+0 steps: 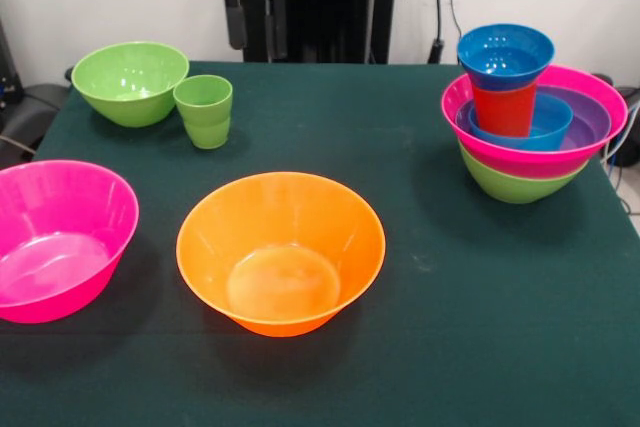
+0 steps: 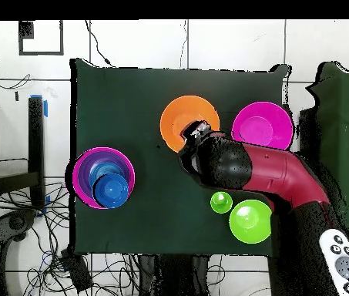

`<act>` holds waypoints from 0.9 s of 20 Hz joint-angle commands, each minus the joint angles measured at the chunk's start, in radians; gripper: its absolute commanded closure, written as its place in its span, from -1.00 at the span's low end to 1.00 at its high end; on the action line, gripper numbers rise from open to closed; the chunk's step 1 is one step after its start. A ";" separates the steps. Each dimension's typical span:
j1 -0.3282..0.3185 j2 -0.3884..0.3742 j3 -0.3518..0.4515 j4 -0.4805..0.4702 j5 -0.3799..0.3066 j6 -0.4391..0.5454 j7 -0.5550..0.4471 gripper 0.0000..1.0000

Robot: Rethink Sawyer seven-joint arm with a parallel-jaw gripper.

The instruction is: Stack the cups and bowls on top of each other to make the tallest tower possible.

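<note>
Tower point(image 1: 530, 112) at surface's point(image 1: 420, 347) 3 o'clock, nested for height | orange bowl point(image 1: 281, 252) centre, loose (next candidate) | arm point(image 2: 243, 166) above it; fingers' state: cannot tell

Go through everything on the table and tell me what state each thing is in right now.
tower: nested pile, green base, pink rim, blue cup on top
orange bowl: upright, empty, alone
pink bowl: upright, empty, alone
green bowl: upright, empty
green cup: upright, beside the green bowl
gripper: raised above the table, open or shut unclear
</note>
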 commanded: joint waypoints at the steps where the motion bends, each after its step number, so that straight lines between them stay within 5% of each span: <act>1: -0.041 0.040 0.072 0.046 -0.089 0.039 -0.234 -1.00; 9: -0.146 0.030 0.164 0.016 -0.132 0.129 -0.346 -1.00; 18: -0.191 0.046 0.208 0.021 -0.172 0.141 -0.361 -1.00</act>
